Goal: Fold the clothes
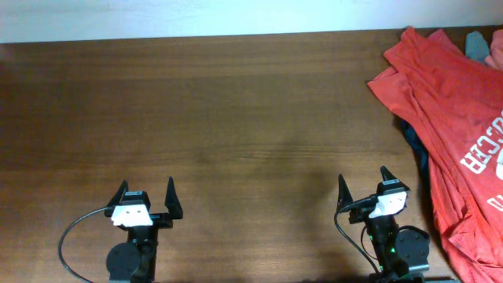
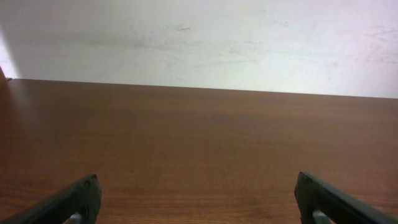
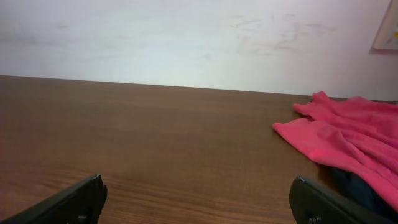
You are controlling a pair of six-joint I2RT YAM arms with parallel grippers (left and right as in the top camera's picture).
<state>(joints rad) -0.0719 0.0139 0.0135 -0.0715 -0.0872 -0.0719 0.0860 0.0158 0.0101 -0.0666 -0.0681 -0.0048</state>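
Note:
The clothes lie in a heap at the table's right edge. On top is an orange-red T-shirt (image 1: 452,102) with white lettering, over a dark navy piece (image 1: 415,140) and a grey-blue piece (image 1: 477,43). In the right wrist view the T-shirt (image 3: 348,134) shows ahead and to the right. My right gripper (image 1: 361,182) (image 3: 196,186) stands open near the front edge, left of the heap and apart from it. At the front left my left gripper (image 1: 146,193) (image 2: 196,186) is open too, over bare wood, nothing between its fingers.
A brown wooden table (image 1: 220,118) runs back to a white wall (image 2: 199,37). A pink bit of cloth (image 1: 495,55) peeks out at the far right. A black cable (image 1: 75,236) loops by the left arm's base.

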